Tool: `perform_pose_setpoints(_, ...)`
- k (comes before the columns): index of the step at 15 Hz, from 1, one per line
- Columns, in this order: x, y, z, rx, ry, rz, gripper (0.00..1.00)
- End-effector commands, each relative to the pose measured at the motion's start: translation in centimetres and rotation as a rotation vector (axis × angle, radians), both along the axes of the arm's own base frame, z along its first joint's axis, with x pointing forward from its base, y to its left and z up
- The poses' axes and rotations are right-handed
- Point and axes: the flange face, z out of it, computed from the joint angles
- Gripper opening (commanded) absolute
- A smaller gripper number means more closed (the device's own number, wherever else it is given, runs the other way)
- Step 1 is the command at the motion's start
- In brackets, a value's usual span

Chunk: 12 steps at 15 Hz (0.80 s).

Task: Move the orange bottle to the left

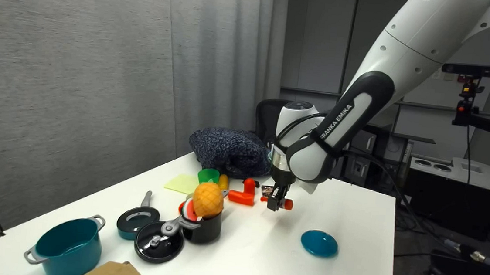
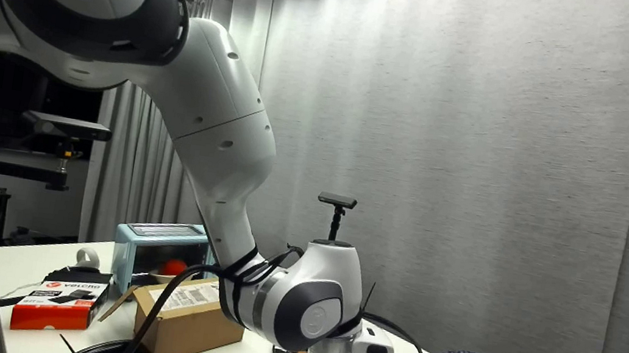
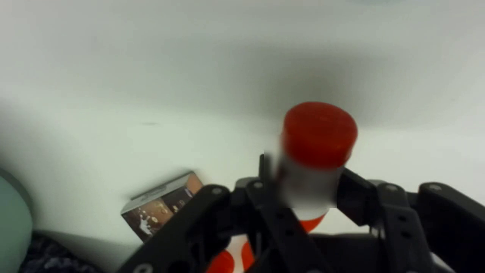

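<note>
The small orange bottle [image 3: 320, 134] has a red-orange cap and a whitish body with red-orange below, and it sits between the two black fingers of my gripper [image 3: 308, 185] in the wrist view. The fingers touch it on both sides. In an exterior view my gripper [image 1: 276, 201] points down over the table, and the bottle [image 1: 288, 204] sticks out sideways from the fingers. A shadow on the table below suggests it is off the surface. Part of the bottle's body is blurred or hidden by the fingers. In an exterior view the fingertips and bottle are out of sight.
An orange-red block piece [image 1: 240, 196] and a small printed box [image 3: 159, 210] lie near the gripper. A blue lid [image 1: 319, 243] lies toward the front. A black pot [image 1: 207, 230] holds an orange ball-like object [image 1: 208, 199]. A dark cushion [image 1: 230, 151] is behind.
</note>
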Motion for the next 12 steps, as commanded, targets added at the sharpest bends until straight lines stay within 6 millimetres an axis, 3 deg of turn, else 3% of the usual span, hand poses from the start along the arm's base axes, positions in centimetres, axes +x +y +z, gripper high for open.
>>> perform_pose_setpoints(1,-0.4,1.6,2.2,0.118,-0.01,0.101,0.12)
perform_pose_setpoints(5,-0.5,2.1,3.2,0.172,0.013,0.196,0.12)
perform_pose_setpoints(10,-0.6,4.4,2.2,0.125,0.088,0.315,0.12)
perform_pose_setpoints(12,-0.4,4.8,1.8,0.083,0.089,0.309,0.62)
